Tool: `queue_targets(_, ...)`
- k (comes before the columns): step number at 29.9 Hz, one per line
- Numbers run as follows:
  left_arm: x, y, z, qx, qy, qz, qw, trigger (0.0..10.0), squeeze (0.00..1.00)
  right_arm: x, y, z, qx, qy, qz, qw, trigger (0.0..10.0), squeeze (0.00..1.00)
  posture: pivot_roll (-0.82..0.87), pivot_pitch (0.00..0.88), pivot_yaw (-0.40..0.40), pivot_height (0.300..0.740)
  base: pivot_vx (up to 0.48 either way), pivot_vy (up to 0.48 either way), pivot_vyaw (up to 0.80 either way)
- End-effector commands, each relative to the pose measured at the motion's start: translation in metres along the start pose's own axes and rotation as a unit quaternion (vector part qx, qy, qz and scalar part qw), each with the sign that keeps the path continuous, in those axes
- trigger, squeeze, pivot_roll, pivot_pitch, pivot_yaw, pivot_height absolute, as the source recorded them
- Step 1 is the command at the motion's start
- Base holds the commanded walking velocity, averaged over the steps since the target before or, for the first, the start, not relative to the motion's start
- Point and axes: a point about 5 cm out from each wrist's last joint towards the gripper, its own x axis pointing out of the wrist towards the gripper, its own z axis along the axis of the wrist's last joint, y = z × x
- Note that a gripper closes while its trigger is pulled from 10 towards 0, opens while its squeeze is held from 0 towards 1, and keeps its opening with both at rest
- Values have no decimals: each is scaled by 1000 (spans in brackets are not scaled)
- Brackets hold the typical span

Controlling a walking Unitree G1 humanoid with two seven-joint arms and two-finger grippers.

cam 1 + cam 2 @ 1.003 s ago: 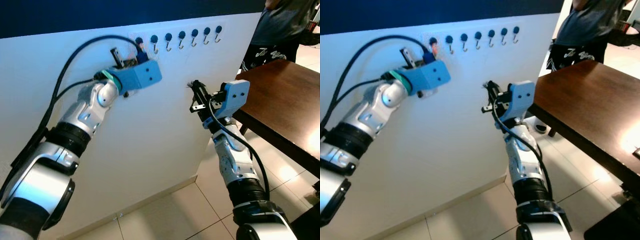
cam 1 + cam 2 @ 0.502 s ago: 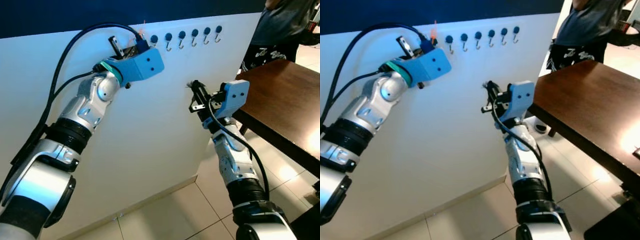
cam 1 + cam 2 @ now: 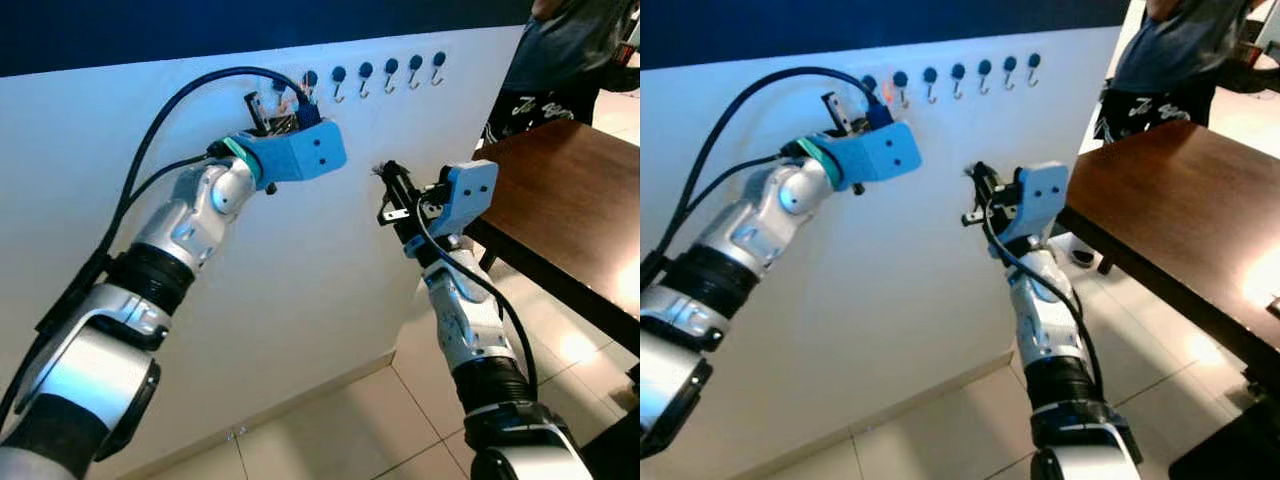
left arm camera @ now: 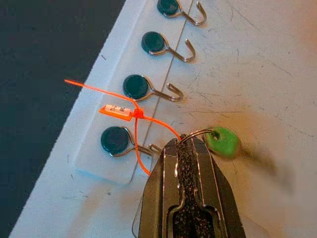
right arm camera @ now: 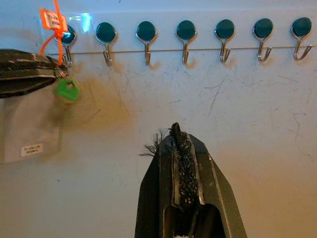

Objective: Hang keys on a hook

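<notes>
The left gripper (image 4: 190,144) is raised to the wall (image 3: 330,230), its fingers pressed together on the ring of the keys (image 4: 222,141) just beside the end hook (image 4: 119,141) of the rack (image 5: 185,37). A green key head pokes out sideways past the fingertips, and the orange tag loop (image 4: 119,110) runs from the ring up over that hook. The right gripper (image 5: 181,141) hovers lower, off the wall, fingers closed with nothing between them.
</notes>
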Motion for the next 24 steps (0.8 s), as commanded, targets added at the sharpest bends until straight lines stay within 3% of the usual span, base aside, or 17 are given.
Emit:
queue_targets(1, 2, 6, -1, 6, 7, 11, 1000, 10000, 0, -1, 0, -2, 5, 2, -2, 1000, 10000, 0, 66, 0, 91, 740, 0, 0, 0)
queue_targets(12, 5, 8, -9, 13, 24, 6, 1000, 10000, 0, -2, 0, -2, 7, 3, -3, 1000, 10000, 0, 69, 0, 92, 740, 0, 0, 0)
queue_targets(24, 9, -2, -4, 32, 12, -54, 998, 10000, 0, -1, 1, -2, 7, 2, -3, 1000, 10000, 0, 65, 0, 93, 740, 0, 0, 0)
